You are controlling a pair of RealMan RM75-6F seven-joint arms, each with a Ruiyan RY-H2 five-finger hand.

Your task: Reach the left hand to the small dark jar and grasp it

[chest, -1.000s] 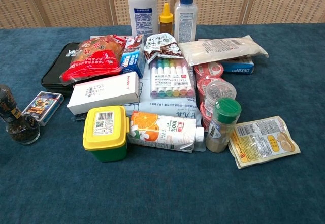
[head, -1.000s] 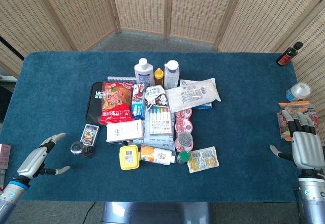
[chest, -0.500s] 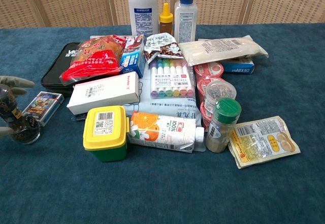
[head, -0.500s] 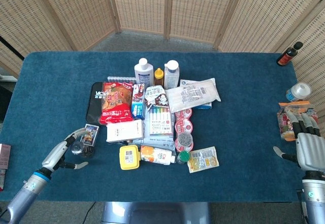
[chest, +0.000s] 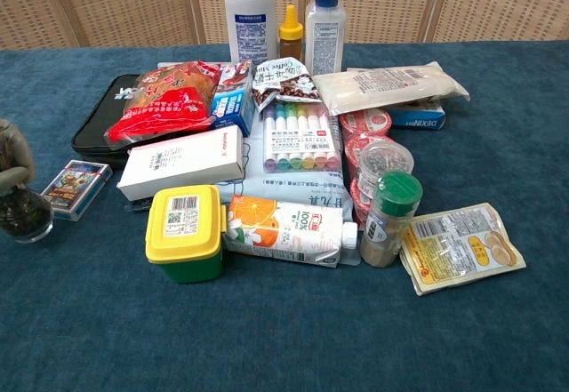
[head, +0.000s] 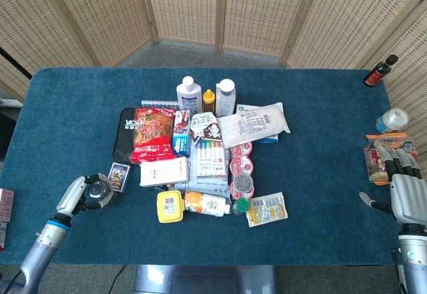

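On the blue tabletop [head: 320, 194], near its front-left edge beside a small card box [head: 119, 176], the left hand [head: 79, 197] has its fingers [chest: 12, 180] wrapped around the small dark jar [chest: 21, 214], a round clear-glass base holding dark contents, while the right hand [head: 405, 194] shows spread fingers, holding nothing.

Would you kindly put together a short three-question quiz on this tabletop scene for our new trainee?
1. True or false: the left hand has its fingers wrapped around the small dark jar.
2. Which item lies directly beside the yellow-lidded container, toward the robot's right?
A. the orange juice carton
B. the card deck box
C. the white lotion bottle
3. Fill in: the right hand holds ____.

Key: 1 true; 2 A; 3 nothing, its fingers are apart, well away from the pile.
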